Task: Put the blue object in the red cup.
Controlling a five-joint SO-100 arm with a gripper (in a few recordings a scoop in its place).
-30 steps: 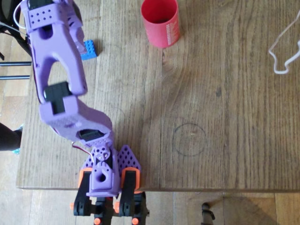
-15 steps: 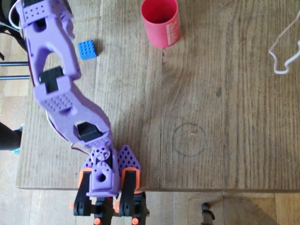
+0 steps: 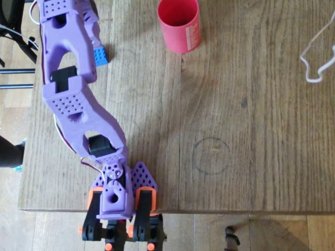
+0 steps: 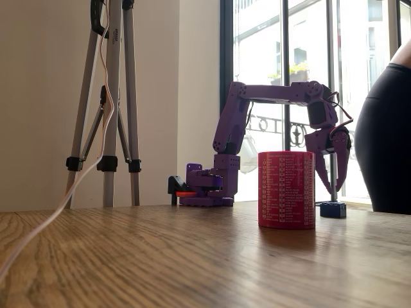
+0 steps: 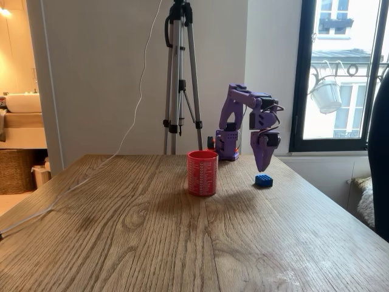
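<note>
Overhead view, left to right: my purple arm (image 3: 68, 89) reaches from its base at 6 o'clock on the counter (image 3: 251, 157) up toward 11 o'clock, and its upper links cover part of the blue object (image 3: 101, 55). The brick lies flat on the wood at about 10 o'clock from the drawn circle (image 3: 211, 155), studs up. The red cup (image 3: 179, 25) stands upright at 12 o'clock, well apart from the brick, its mouth open to the camera. A white cable (image 3: 317, 55) loops at 2 o'clock near the counter's edge.

Fixed views: my gripper (image 5: 261, 163) points down, fingertips just above the blue object (image 5: 264, 180) and not touching it. The jaws look narrow, tapering to a close point; nothing is between them. In the low side view the gripper (image 4: 336, 186) hangs over the brick (image 4: 332, 209), which sits just right of the red cup (image 4: 286, 190). A tripod (image 5: 180, 79) stands behind the counter. A person's dark clothing (image 4: 388, 141) shows at the right edge.
</note>
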